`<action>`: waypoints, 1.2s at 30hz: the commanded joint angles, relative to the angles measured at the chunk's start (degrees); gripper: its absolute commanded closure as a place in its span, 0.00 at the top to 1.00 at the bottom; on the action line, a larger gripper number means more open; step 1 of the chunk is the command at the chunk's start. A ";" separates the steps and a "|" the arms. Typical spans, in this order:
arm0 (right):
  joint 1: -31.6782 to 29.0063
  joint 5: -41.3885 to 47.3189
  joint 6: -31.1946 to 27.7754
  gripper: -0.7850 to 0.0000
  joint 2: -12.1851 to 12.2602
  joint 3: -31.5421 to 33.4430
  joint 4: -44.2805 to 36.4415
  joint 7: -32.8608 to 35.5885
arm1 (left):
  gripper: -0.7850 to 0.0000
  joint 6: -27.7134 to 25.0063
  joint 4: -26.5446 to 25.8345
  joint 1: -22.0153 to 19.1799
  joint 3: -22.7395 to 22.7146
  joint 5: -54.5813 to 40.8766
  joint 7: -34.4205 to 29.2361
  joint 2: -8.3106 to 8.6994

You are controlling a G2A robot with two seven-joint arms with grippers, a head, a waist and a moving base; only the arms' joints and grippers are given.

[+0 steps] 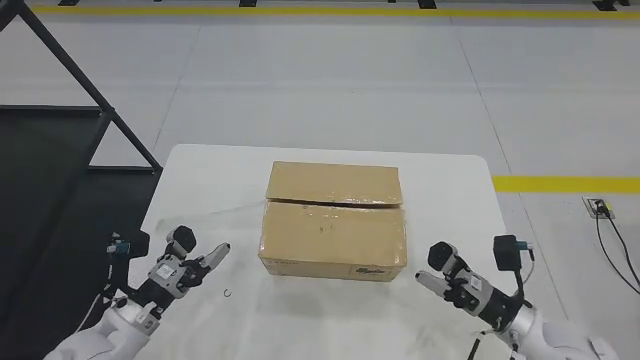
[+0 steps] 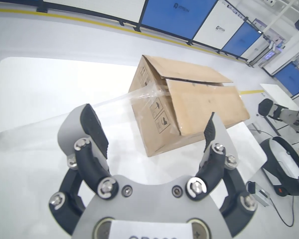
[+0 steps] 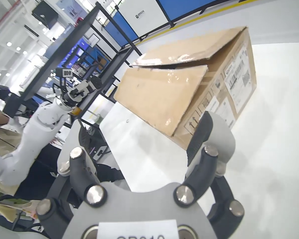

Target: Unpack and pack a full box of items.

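- Smack in the middle of the desk (image 1: 200, 175), the box (image 1: 335, 225) is sitting with its long axis running 9 to 3 o'clock, and the lid seam is running the same way. Left end effector (image 2: 149, 115) is hanging at its 8 o'clock and right end effector (image 3: 142, 128) at its 4 o'clock, both with fingers spread and gripping nothing.
- If it's full, I'm betting it's going to be heavy, so I'm not counting on lifting it whole. Cardboard's looking stiff, flaps bendy. Near flap (image 1: 335, 235) is gaping a bit at the seam, so I'm guessing that free edge is the place to grab. Loose clear tape (image 2: 39, 125) trailing off the 9 o'clock end is looking slippery.
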 commanded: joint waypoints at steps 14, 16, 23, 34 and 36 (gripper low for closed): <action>2.09 4.21 0.54 1.00 0.02 -1.29 1.14 -0.21 | 1.00 1.55 0.67 -0.97 1.01 -1.68 -0.80 -0.02; 3.99 4.85 2.09 1.00 -0.04 -2.31 2.15 -0.34 | 1.00 3.65 1.37 -2.84 1.78 -2.35 -0.94 -0.07; 12.23 10.72 2.51 1.00 0.04 -4.85 10.59 3.54 | 1.00 5.95 4.61 -8.77 3.83 -8.99 -5.86 0.04; 24.68 14.79 1.05 1.00 -0.28 -11.31 25.71 10.93 | 1.00 6.45 10.06 -15.18 4.01 -26.60 -18.28 0.69; 26.23 16.44 0.37 1.00 -0.29 -11.91 27.81 12.50 | 1.00 6.52 10.40 -15.46 3.85 -26.93 -18.69 0.83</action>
